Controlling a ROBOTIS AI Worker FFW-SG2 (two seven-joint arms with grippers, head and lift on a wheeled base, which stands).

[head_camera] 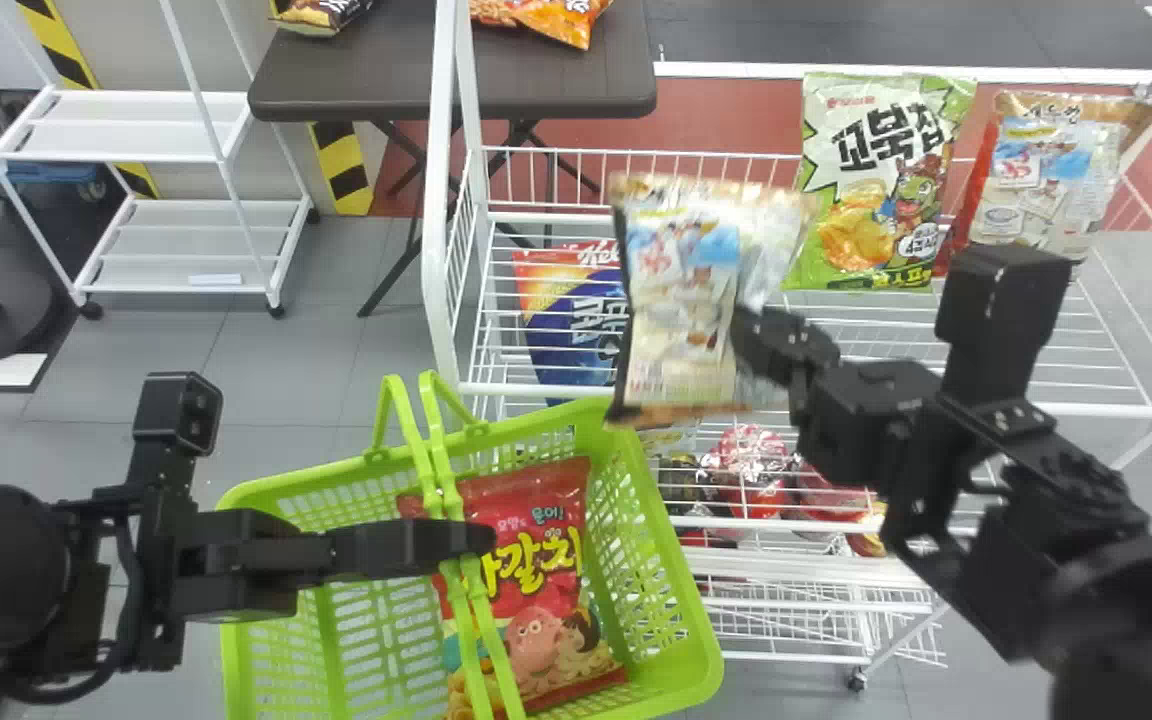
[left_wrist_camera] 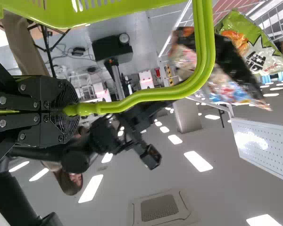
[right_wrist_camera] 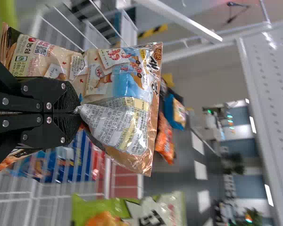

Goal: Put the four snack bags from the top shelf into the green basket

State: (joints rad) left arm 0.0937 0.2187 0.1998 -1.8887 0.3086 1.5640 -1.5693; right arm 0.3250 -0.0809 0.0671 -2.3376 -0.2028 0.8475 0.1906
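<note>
In the head view my right gripper (head_camera: 751, 335) holds a beige snack bag (head_camera: 681, 300) above the green basket's (head_camera: 681, 600) back right corner. In the right wrist view my right gripper (right_wrist_camera: 78, 112) pinches that bag (right_wrist_camera: 101, 80) by its crumpled side. My left gripper (head_camera: 481, 540) is at the basket's handles; in the left wrist view the left gripper (left_wrist_camera: 68, 110) is clamped on the green handle (left_wrist_camera: 179, 89). A red snack bag (head_camera: 546, 580) lies inside the basket. On the top shelf are a green bag (head_camera: 866, 190) and another beige bag (head_camera: 1046, 180).
The white wire rack (head_camera: 446, 200) has a post just behind the basket. Lower shelves hold several packs (head_camera: 751, 470). A dark table (head_camera: 366, 85) with more bags and a white shelf cart (head_camera: 126, 125) stand farther back.
</note>
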